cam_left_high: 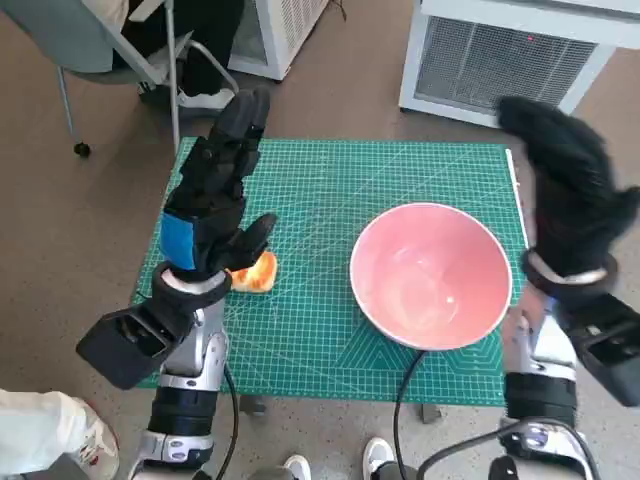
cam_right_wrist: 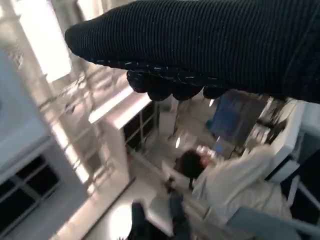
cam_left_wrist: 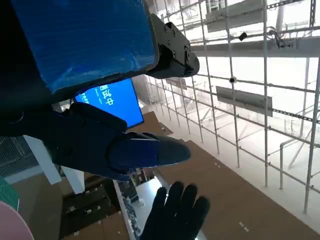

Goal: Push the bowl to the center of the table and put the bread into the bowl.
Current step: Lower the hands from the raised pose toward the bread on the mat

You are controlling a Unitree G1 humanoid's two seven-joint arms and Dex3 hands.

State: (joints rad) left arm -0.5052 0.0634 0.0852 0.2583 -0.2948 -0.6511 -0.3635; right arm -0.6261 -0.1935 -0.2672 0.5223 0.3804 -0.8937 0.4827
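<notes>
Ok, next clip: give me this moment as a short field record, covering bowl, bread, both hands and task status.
bowl: pink bowl, empty, on the right part of the green mat
bread: bread on the mat's left side, partly hidden by the left hand
left hand: left hand raised over the bread, holding nothing
right hand: right hand raised beside the bowl, holding nothing
status: bread not yet in bowl

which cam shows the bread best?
Head view: the bread lies on the green mat, partly hidden behind the left hand, left of the pink bowl. Neither wrist view shows the bread; both point up into the room.
</notes>
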